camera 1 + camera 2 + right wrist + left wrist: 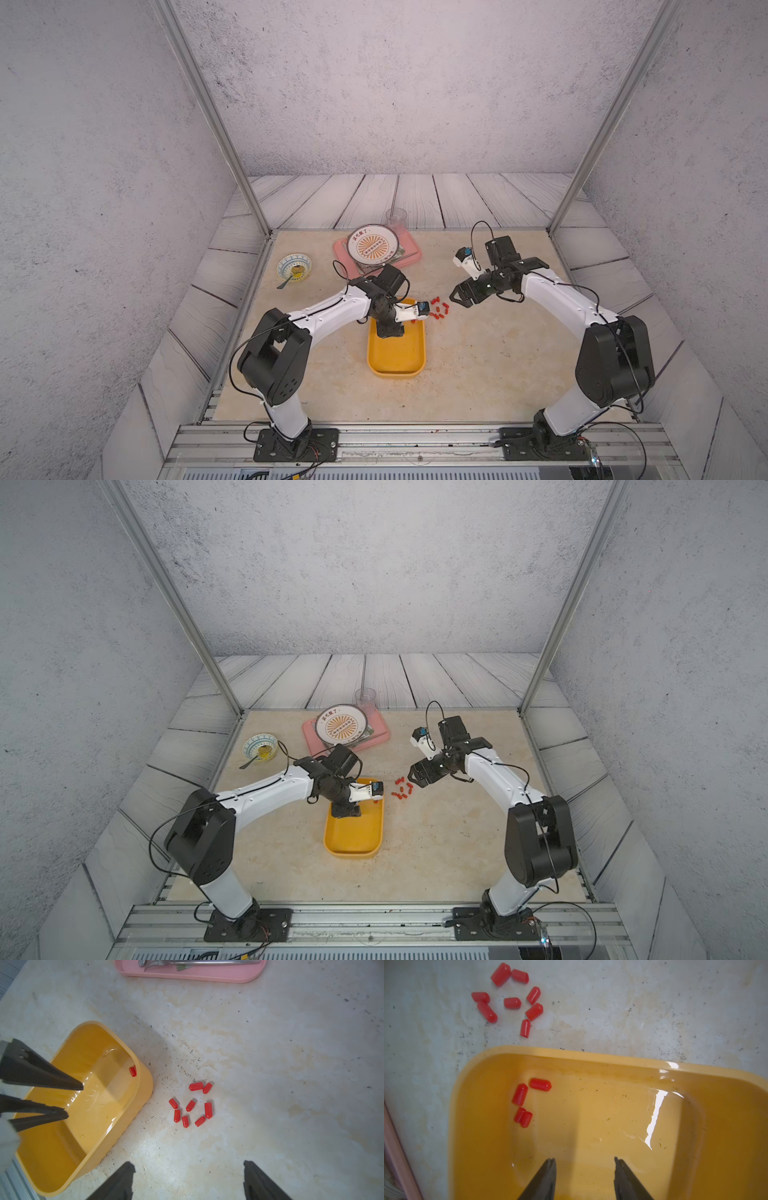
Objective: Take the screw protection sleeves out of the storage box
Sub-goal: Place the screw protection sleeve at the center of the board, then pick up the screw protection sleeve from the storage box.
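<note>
Plainly empty, right pincer (189, 1165) spread wide, left pincer (584, 1160) parted

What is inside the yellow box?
Four red sleeves lie near one corner of the box; the left hand hovers open over its floor. In both top views the arm covers most of them.
</note>
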Robot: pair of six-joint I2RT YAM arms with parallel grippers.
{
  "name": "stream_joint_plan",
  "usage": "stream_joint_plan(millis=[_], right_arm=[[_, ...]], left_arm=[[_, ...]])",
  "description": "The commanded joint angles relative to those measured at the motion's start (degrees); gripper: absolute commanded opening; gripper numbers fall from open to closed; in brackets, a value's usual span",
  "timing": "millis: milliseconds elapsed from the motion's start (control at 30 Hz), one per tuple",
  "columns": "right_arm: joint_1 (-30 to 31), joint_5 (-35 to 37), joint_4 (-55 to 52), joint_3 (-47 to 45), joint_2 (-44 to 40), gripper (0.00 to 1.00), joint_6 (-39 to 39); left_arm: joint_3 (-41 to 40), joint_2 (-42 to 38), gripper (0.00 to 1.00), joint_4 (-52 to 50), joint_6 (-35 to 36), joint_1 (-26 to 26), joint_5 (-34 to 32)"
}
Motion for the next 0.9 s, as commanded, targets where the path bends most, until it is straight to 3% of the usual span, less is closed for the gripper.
stream_joint_plan(millis=[0, 100, 267, 633, 733, 867], right_arm=[[-1.1, -8.0, 0.3, -1.8, -3.4, 0.85, -3.7], [-1.0, -11.7, 3.1, -5.0, -5.9, 0.85, -4.8], [-1.1, -7.4, 4.6, -5.9, -5.8, 0.86, -4.5], [-1.0, -18.3, 6.2, -12.3, -10.0, 0.85, -19.7], [-0.6, -17.3, 6.5, -14.1, -10.7, 0.86, -25.7], [-0.5, -15.7, 9.4, -16.0, -11.1, 0.86, -25.5]], left_arm=[[2.2, 2.7, 0.49, 0.4, 1.6, -0.2, 0.0], [2.3, 3.8, 0.49, 1.6, 1.6, -0.2, 3.3], [3.5, 7.2, 0.47, 3.5, 2.2, -0.2, 5.2], [4.7, 11.1, 0.43, 5.1, 5.0, -0.1, 6.8], [5.2, 12.0, 0.43, 4.8, 5.6, 0.1, 6.0], [4.5, 12.5, 0.43, 7.2, 4.8, 0.4, 5.0]])
